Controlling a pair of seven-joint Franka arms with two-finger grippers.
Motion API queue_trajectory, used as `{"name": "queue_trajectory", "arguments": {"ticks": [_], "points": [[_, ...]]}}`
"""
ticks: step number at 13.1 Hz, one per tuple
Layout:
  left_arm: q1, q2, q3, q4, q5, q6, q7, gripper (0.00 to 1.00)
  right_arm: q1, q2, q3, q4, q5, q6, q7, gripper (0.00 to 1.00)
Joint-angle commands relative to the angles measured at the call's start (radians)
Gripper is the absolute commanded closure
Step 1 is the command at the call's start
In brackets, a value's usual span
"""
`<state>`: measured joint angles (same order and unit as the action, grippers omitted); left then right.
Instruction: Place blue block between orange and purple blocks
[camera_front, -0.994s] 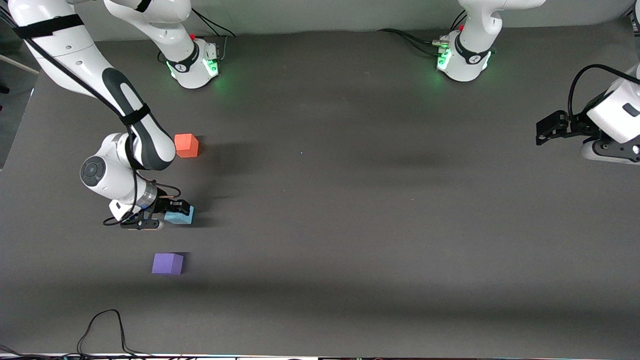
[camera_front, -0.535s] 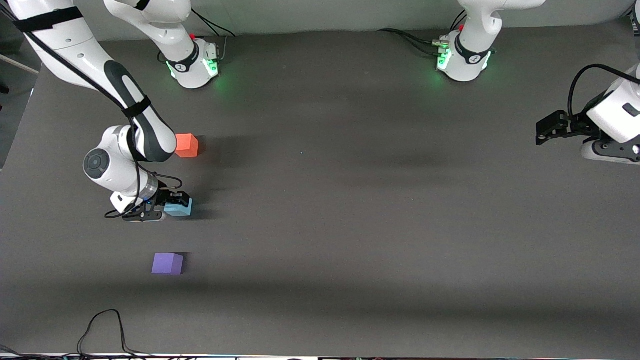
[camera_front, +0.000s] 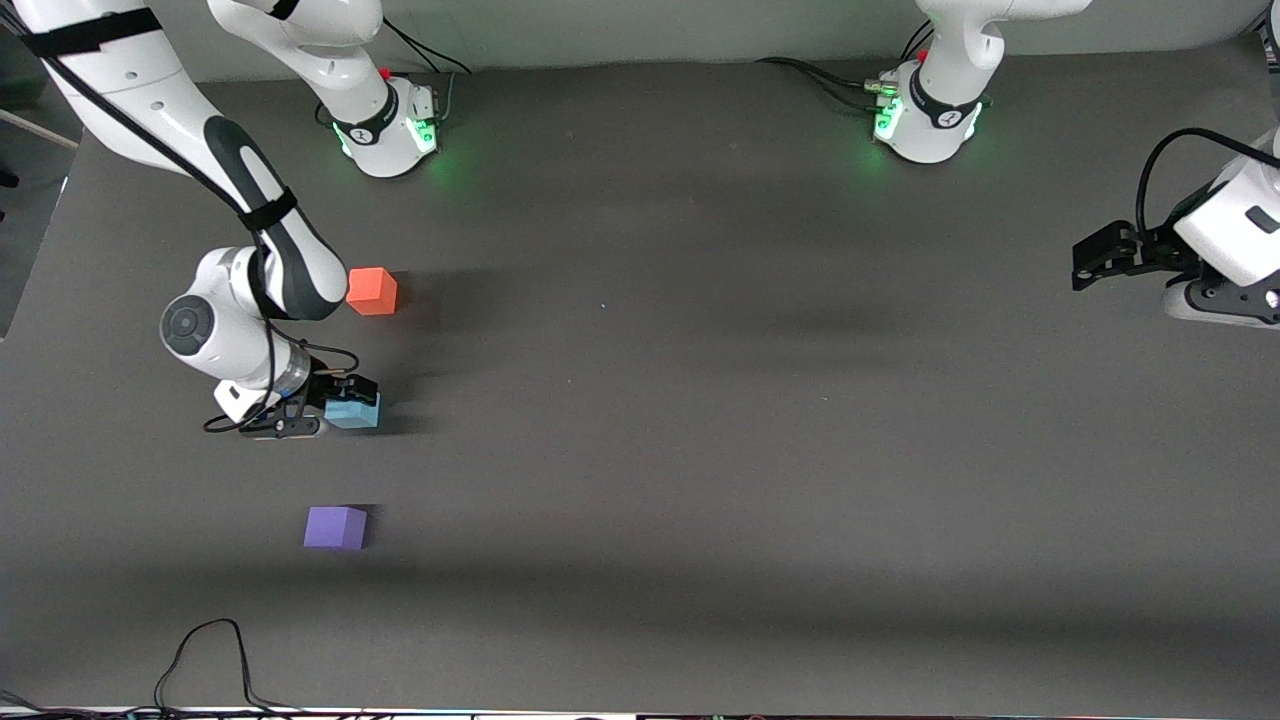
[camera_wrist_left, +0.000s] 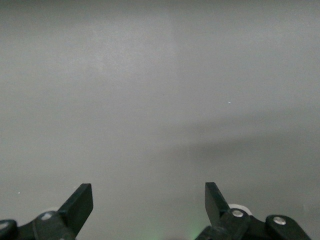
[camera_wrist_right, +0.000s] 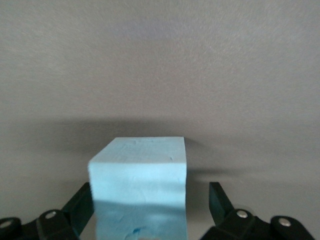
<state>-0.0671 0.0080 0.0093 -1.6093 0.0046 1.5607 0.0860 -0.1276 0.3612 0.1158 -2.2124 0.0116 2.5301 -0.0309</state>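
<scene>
A plain violet foam cube (camera_front: 335, 527) sits nearest the front camera. Between it and the orange-red foam cube (camera_front: 372, 291) rests the light sky-blue foam cube (camera_front: 352, 410), apparently on the dark table (camera_front: 700, 400), with the right gripper (camera_front: 322, 407) spread wide around it, one finger touching or nearly so. Withdrawing carelessly could drag the block out of line. The notches are hard to make out. The left gripper (camera_wrist_left: 149, 200), fingers wide and empty, waits at its own end of the table.

2 white arms (camera_front: 150, 90) (black joint bands, cables), green-lit bases (camera_front: 385, 125).
</scene>
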Motion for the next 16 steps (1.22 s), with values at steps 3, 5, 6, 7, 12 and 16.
{"name": "queue_trajectory", "arguments": {"ticks": [3,5,6,7,12,16], "points": [[-0.005,0.003,0.008,0.022,-0.009,-0.016,0.011,0.0,0.048,-0.286,-0.002,0.086,-0.018,-0.302,-0.014,0.0],[-0.005,0.003,0.008,0.022,-0.009,-0.016,0.011,0.0,0.048,-0.356,-0.001,0.176,-0.015,-0.477,-0.018,0.0],[-0.005,0.003,0.008,0.022,-0.009,-0.016,0.011,0.0,0.051,-0.381,0.002,0.251,-0.013,-0.578,-0.017,0.0],[-0.005,0.003,0.008,0.022,-0.011,-0.016,0.011,0.0,0.06,-0.404,0.001,0.319,-0.003,-0.672,-0.015,0.0],[-0.005,0.001,0.008,0.022,-0.009,-0.016,0.009,0.0,0.277,-0.427,-0.201,0.568,0.041,-0.968,0.0,0.0],[-0.005,0.001,0.008,0.022,-0.009,-0.016,0.009,0.0,0.356,-0.423,-0.275,0.563,0.041,-0.981,0.0,0.0]]}}
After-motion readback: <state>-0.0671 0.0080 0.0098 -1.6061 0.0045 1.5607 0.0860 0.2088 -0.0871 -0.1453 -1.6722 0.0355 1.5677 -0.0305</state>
